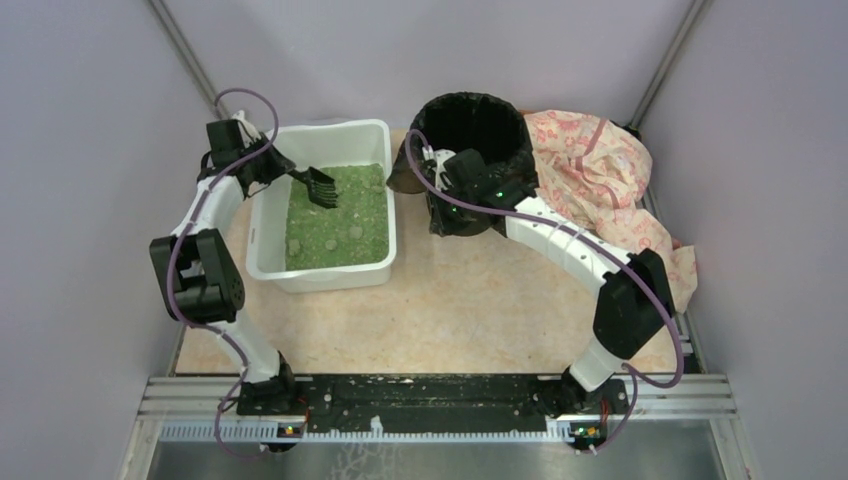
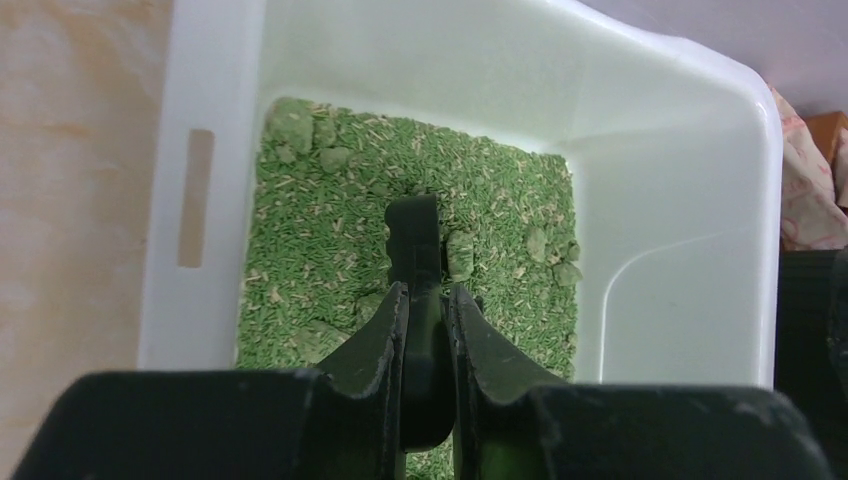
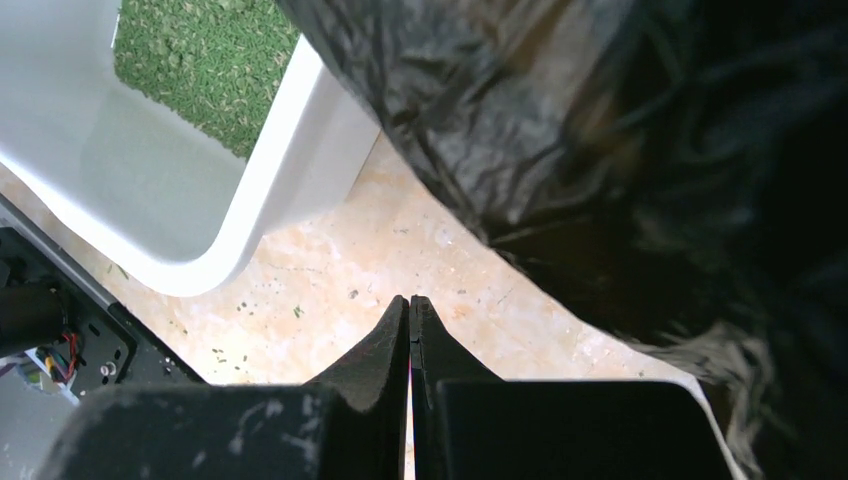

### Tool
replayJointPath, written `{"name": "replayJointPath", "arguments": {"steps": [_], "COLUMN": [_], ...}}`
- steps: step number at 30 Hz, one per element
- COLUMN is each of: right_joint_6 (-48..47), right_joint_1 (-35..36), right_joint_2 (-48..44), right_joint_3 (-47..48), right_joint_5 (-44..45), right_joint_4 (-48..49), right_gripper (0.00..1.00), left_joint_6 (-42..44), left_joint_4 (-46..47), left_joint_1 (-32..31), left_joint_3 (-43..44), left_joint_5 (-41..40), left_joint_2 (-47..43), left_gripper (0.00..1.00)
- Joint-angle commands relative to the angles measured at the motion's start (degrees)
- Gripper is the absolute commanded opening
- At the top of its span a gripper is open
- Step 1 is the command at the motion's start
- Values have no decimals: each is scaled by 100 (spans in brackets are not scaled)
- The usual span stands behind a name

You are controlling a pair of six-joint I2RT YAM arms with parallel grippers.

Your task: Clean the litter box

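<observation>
The white litter box (image 1: 266, 232) with green granular litter (image 1: 340, 228) stands at the left of the table. My left gripper (image 1: 283, 172) is shut on the handle of a black slotted scoop (image 1: 320, 186), whose head rests on the far left part of the litter. In the left wrist view the scoop handle (image 2: 415, 260) is clamped between my fingers (image 2: 380, 345) above the litter, with several clumps (image 2: 548, 250) nearby. My right gripper (image 3: 410, 305) is shut and empty, held well above the table beside the round black-bagged bin (image 1: 475, 135).
A pink patterned cloth (image 1: 610, 180) lies heaped at the back right, next to the bin. The litter box corner (image 3: 240, 235) shows close to the bin's black bag (image 3: 600, 150) in the right wrist view. Walls enclose the table on three sides.
</observation>
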Motion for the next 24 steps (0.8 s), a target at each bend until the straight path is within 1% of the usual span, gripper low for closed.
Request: {"name": "replayJointPath", "arguments": {"steps": [1, 5, 7, 11, 15, 18, 21, 24], "right_joint_6": [-26, 43, 79, 165, 204, 240, 290, 337], "right_joint_1": [-88, -86, -87, -88, -82, -87, -86, -85], "right_joint_2": [58, 83, 112, 151, 153, 131, 92, 58], "right_joint_3": [259, 252, 291, 346, 383, 371, 347, 313], "right_joint_5": [49, 52, 42, 18, 40, 117, 131, 139], "right_joint_4": [24, 58, 67, 89, 77, 59, 67, 91], "right_gripper": [0, 0, 0, 0, 0, 0, 0, 0], "left_joint_6": [-223, -460, -633, -977, -1266, -1512, -1518, -1316], "left_joint_4": [-220, -165, 24, 530, 717, 916, 796, 459], "left_joint_1": [-62, -79, -80, -84, -9, 115, 267, 482], "left_joint_3": [-68, -121, -249, -556, -594, -564, -371, -67], "left_joint_5": [1063, 1754, 2082, 2512, 2964, 3183, 3166, 3067], "left_joint_2": [391, 614, 717, 857, 956, 924, 840, 700], "left_gripper": [0, 0, 0, 0, 0, 0, 0, 0]}}
